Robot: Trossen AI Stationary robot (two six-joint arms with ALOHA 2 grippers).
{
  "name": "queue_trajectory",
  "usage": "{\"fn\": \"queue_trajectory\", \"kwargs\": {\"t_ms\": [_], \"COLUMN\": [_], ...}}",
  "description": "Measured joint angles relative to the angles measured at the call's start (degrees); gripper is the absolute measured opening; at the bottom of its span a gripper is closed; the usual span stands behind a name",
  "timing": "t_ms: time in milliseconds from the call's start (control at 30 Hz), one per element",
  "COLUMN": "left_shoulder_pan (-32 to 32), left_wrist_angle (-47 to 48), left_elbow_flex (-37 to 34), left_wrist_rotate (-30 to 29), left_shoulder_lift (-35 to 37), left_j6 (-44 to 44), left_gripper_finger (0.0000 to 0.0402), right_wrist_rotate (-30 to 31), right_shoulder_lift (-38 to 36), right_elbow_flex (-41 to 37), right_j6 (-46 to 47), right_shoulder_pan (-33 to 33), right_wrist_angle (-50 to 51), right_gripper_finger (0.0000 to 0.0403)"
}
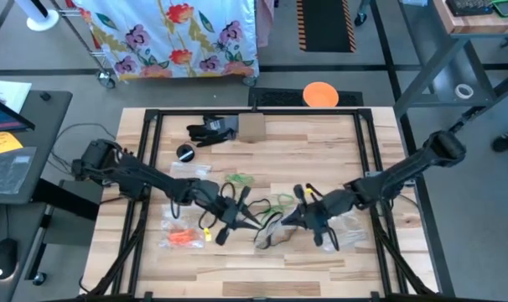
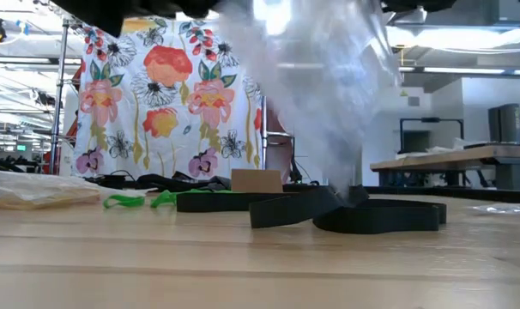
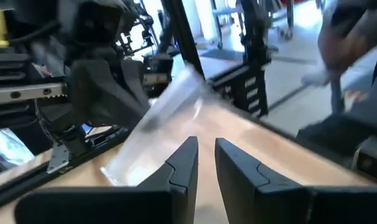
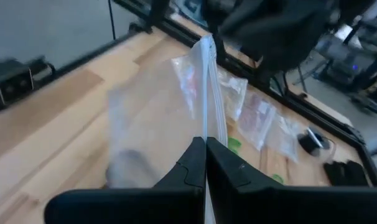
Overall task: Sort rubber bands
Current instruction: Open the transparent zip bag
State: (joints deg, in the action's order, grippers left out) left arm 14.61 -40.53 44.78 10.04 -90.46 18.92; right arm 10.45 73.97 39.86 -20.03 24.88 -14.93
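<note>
1. Pinching the zip edge of a clear plastic bag (image 4: 176, 118), the right gripper (image 4: 205, 146) is working near the middle of the table; its fingers are pressed fully together with the bag's zip strip clamped between them, and the bag is hanging forward and away from the tips.
2. Facing it across a small gap, the left gripper (image 1: 229, 220) is sitting just at the nine o'clock side of the right gripper (image 1: 298, 216) in the high view, so both arms are about equally near the bag.
3. Showing only a narrow slit between its fingers (image 3: 182, 165), the left gripper is pointing at the same clear plastic bag (image 3: 157, 127); whether it is actually nipping the bag or only touching it I cannot tell.
4. Lying on the wood around the grippers, the rubber bands are scattered: a green cluster (image 1: 281, 201) is sitting at about eleven o'clock from the right gripper, more green ones (image 1: 239, 179) are lying at twelve o'clock from the left gripper, and an orange bunch (image 1: 184, 237) is resting at about eight o'clock from it.
5. Running roughly from nine to three o'clock between the two claws, the bag's mouth seems to be the axis the coming move depends on: likely spreading it so bands can go in.
</note>
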Motion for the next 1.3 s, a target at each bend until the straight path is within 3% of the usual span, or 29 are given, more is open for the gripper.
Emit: {"fn": "queue_trajectory", "kwargs": {"t_ms": [167,400,500,633,700,800,933,1000,1067,1133,1300], "left_shoulder_pan": [0.0,0.7,1.3,2.3,2.5,2.4,1.5,0.7,-0.5,-2.4,-6.9], "left_wrist_angle": [0.0,0.0,-0.5,-0.8,0.4,2.3,3.5,4.0,5.0,8.4,13.2], "left_elbow_flex": [2.8,7.7,9.2,10.0,10.0,9.8,9.9,9.3,8.8,8.1,7.2], "left_wrist_rotate": [0.6,17.4,17.6,16.7,16.2,10.2,-9.2,-20.2,-26.1,-26.2,-17.3], "left_shoulder_lift": [-5.4,-9.2,-9.0,-9.0,-8.8,-5.8,-1.4,-0.4,-0.3,-0.6,-1.7], "left_j6": [5.8,6.1,6.5,6.7,5.7,0.7,-13.6,-22.8,-29.7,-34.4,-41.0], "left_gripper_finger": [0.0049,0.0049,0.0049,0.0049,0.0049,0.0049,0.0049,0.0049,0.0049,0.0049,0.0049], "right_wrist_rotate": [-15.7,-38.2,-43.0,-43.2,-38.3,-19.6,0.3,4.4,6.9,8.8,20.6], "right_shoulder_lift": [0.4,0.3,0.4,0.4,0.2,-1.2,-0.5,0.8,3.0,5.4,10.8], "right_elbow_flex": [0.0,0.0,0.0,0.0,0.0,0.1,0.0,0.0,0.0,0.1,4.2], "right_j6": [0.1,0.2,-1.5,-3.3,-0.7,3.3,5.4,5.0,3.1,-0.6,-4.0], "right_shoulder_pan": [-2.5,-3.7,-3.6,-4.3,-5.2,-5.5,-5.5,-5.5,-5.6,-5.6,-5.2], "right_wrist_angle": [-2.4,-2.3,-2.4,-3.1,-3.2,3.6,11.8,12.0,10.3,8.7,10.0], "right_gripper_finger": [0.0000,0.0000,0.0000,0.0000,0.0000,0.0000,0.0000,0.0000,0.0000,0.0000,0.0000]}}
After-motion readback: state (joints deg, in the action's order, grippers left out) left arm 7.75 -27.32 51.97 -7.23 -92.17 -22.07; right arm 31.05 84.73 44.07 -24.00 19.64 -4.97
